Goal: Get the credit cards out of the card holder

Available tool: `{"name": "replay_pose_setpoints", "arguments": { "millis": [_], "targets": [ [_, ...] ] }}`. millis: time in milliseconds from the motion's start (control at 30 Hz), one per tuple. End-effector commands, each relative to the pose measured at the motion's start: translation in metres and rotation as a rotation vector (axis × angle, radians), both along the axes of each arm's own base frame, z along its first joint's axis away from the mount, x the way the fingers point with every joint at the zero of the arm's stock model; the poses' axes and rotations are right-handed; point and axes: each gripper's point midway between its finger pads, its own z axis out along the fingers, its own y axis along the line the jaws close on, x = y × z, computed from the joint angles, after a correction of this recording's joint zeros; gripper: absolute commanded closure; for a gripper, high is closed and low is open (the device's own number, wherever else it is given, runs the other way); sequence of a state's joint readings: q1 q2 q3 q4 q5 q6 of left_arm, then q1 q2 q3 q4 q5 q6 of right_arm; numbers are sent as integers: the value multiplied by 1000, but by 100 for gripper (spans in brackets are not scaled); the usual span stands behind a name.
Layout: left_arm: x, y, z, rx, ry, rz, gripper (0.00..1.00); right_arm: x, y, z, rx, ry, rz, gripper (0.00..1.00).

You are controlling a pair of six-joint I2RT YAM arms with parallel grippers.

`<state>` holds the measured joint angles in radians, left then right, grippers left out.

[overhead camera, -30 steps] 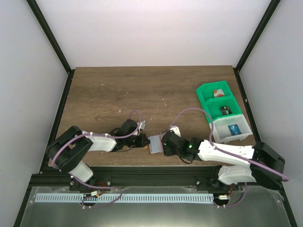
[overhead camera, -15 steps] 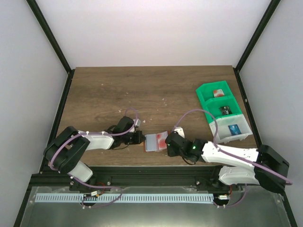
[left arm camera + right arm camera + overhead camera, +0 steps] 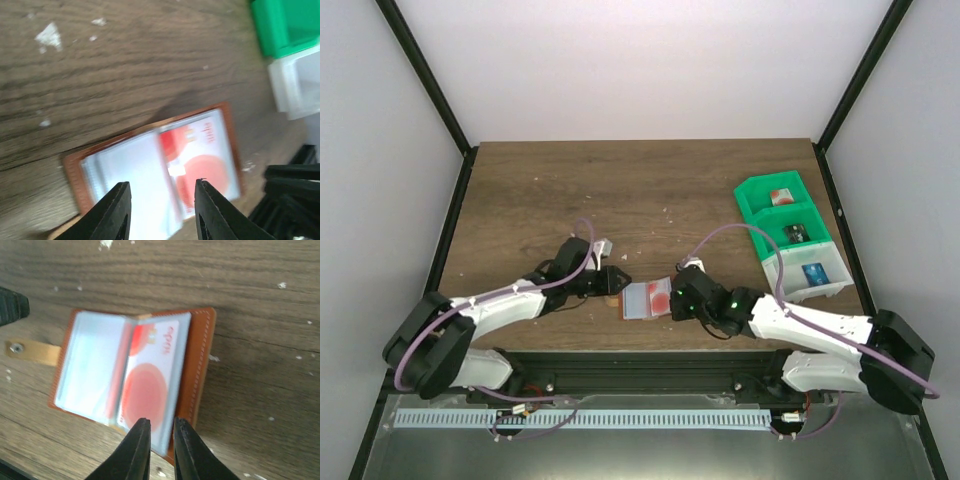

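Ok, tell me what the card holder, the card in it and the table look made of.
Card holder: likely leather, matte reddish-brown, with a stitched edge; its sleeves look like clear glossy plastic. Card: probably plastic, smooth, red and white print. Table: wood or wood-look laminate, dark grain, matte.

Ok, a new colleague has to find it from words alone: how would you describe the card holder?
On the wooden table, look near the middle of the front edge. The card holder lies open there: a brown leather rim around pale clear sleeves, with a red-and-white card in its right half. Unlike the green and white bins at the right, it is thin and flat.
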<state>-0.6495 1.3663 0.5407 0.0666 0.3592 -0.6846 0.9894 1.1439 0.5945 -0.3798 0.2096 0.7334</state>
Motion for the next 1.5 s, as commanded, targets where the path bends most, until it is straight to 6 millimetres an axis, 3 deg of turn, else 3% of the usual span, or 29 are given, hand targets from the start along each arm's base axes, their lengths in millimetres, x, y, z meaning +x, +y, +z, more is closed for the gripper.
{"name": "replay_pose_setpoints", "arguments": {
  "millis": [0,133,300,600,867,1333,1467],
  "targets": [
    [-4,-22,37,-145,-18,-43,62,17,26,26,121,-50,27,87],
    [-13,-44,36,-211,16,-97,63,26,28,15,112,-33,17,88],
    [-21,-60,20,-267,70,-133,64,31,24,-1,90,-11,0,87],
    [-22,-58,-16,-220,119,-117,64,25,13,-37,85,44,-9,87],
    [-22,-54,-34,-184,135,-103,64,14,4,-70,51,110,-20,87],
    [-19,-58,-42,-179,129,-93,66,6,-4,-81,50,133,-32,87],
    [-17,-59,-43,-178,126,-90,73,6,-3,-80,53,131,-32,87]
  ]
}}
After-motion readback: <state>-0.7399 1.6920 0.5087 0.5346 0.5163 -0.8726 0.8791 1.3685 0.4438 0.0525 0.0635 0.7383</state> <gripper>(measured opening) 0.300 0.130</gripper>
